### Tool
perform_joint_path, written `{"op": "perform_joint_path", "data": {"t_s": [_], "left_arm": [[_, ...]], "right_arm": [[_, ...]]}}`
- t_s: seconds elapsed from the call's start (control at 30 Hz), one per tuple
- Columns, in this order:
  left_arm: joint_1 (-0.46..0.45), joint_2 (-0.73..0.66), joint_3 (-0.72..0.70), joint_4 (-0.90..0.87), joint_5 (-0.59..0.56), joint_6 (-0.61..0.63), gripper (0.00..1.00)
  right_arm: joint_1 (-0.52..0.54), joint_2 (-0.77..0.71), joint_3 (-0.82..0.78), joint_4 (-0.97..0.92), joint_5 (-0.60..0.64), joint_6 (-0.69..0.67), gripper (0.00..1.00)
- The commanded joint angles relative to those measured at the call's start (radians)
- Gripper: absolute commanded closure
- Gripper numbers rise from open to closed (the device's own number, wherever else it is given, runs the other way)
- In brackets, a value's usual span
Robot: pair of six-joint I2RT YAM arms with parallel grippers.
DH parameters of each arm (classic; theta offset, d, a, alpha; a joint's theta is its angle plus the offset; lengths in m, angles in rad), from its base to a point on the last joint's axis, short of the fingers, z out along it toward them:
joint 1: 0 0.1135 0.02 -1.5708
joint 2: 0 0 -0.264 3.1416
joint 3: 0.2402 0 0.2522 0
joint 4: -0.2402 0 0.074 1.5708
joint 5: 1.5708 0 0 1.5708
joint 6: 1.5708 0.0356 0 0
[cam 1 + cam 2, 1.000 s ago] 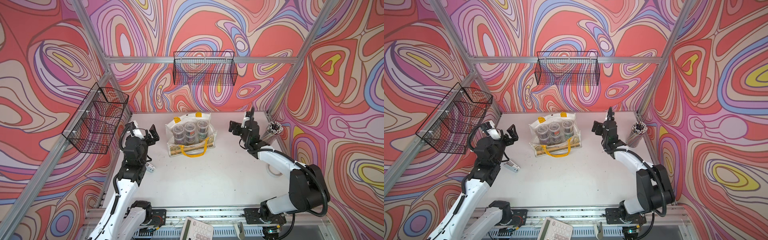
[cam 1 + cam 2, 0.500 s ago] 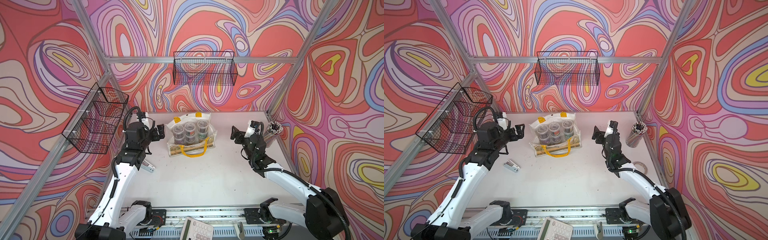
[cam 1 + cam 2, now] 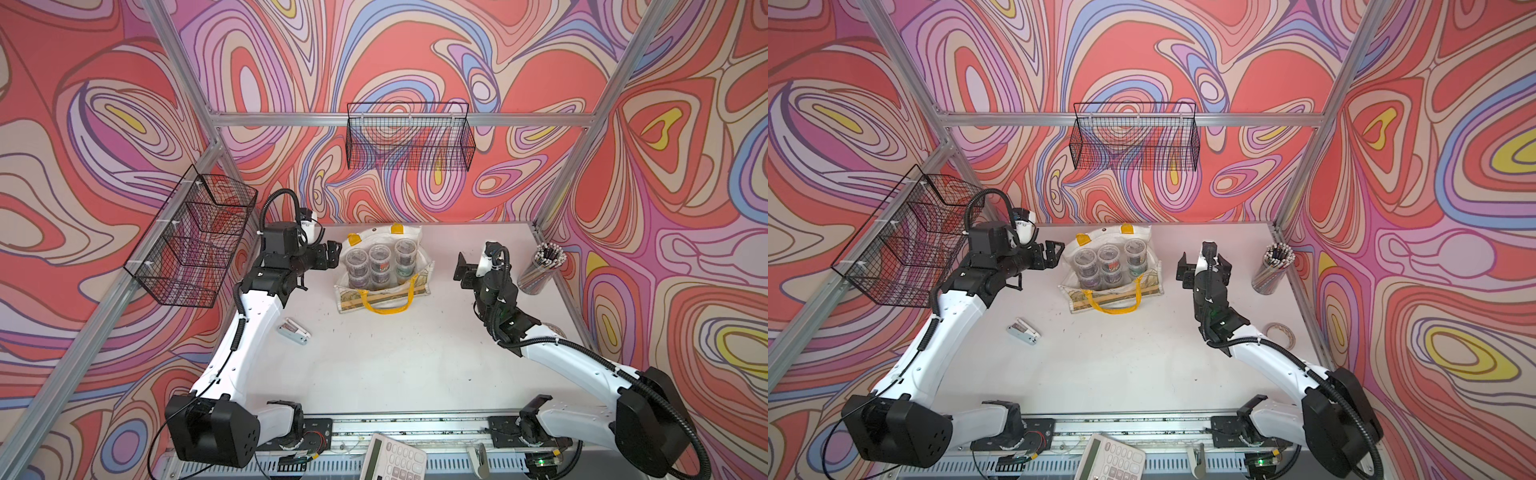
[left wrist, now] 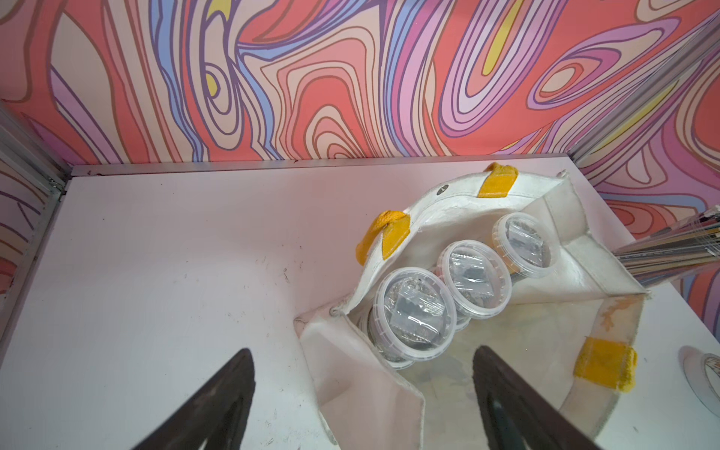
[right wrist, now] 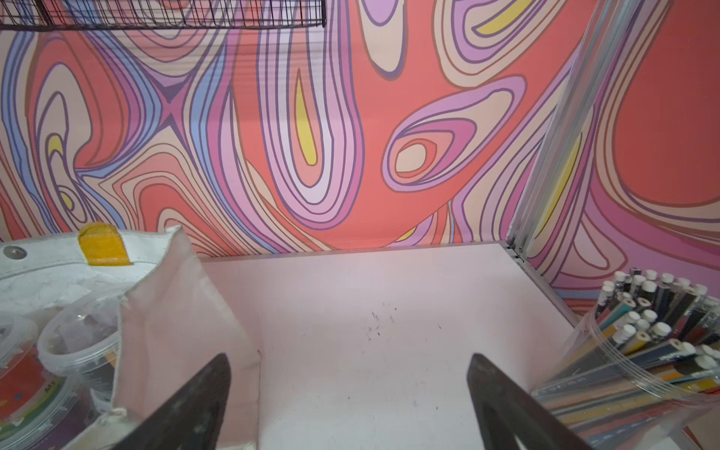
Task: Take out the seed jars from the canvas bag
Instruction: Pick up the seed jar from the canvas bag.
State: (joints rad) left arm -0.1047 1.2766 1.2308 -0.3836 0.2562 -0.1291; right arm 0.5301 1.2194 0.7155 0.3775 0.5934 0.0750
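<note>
Over the last second the left arm has edged in from the left, and its left gripper (image 3: 331, 254) now hangs just beside the left wall of the canvas bag (image 3: 424, 272). The right arm has stretched out lower, its right gripper (image 3: 1203, 268) near the bag's right side. The bag stands upright toward the back of the table, mouth gaping, so the seed jars (image 3: 380, 253) can be reached from above. Three lids show in a row along its back wall, and more jars sit beneath them behind the front panel. None is out yet. In the left wrist view the left claw's fingers (image 4: 233, 374) are spread wide with nothing between them, aimed at the nearest lid, probably ready for a first pick. The right claw is equally wide and empty, between the bag and the cup of pencils (image 3: 540, 270), likely waiting its turn or placed to steady the soft fabric.
</note>
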Motion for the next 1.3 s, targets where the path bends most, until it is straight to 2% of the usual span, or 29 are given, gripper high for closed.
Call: {"op": "perform_joint_path", "data": {"t_s": [0.0, 0.23, 0.33, 0.53, 0.7, 0.83, 0.97, 1.13, 1.2, 1.27], "left_arm": [[0.002, 0.0, 0.018, -0.034, 0.034, 0.024, 0.13], [0.002, -0.012, -0.017, -0.007, 0.055, 0.022, 0.12], [0.002, -0.022, -0.029, 0.0, 0.064, 0.026, 0.12], [0.002, -0.043, -0.048, 0.019, 0.086, 0.024, 0.12], [0.002, -0.046, -0.056, 0.025, 0.094, 0.026, 0.12], [0.002, -0.042, -0.048, 0.019, 0.116, 0.04, 0.12], [0.001, -0.021, -0.027, -0.005, 0.131, 0.065, 0.12], [-0.037, 0.026, 0.014, -0.036, 0.017, 0.127, 0.12], [-0.067, 0.06, 0.041, -0.044, -0.058, 0.175, 0.12], [-0.076, 0.103, 0.084, -0.052, -0.083, 0.2, 0.12]], "right_arm": [[0.002, 0.007, 0.033, -0.049, -0.05, 0.012, 0.02], [-0.055, -0.033, 0.047, -0.03, -0.47, 0.158, 0.02], [-0.144, -0.043, 0.043, -0.01, -0.618, 0.252, 0.02], [-0.369, -0.035, 0.004, 0.051, -0.848, 0.421, 0.02], [-0.476, -0.013, -0.016, 0.099, -0.974, 0.492, 0.02], [-0.484, -0.006, -0.006, 0.062, -0.97, 0.479, 0.02], [-0.484, -0.013, 0.004, -0.029, -0.906, 0.46, 0.02], [-0.473, -0.039, 0.005, -0.123, -0.822, 0.431, 0.02], [-0.453, -0.045, 0.017, -0.166, -0.775, 0.401, 0.02], [-0.426, -0.043, 0.033, -0.201, -0.738, 0.375, 0.03]]}}
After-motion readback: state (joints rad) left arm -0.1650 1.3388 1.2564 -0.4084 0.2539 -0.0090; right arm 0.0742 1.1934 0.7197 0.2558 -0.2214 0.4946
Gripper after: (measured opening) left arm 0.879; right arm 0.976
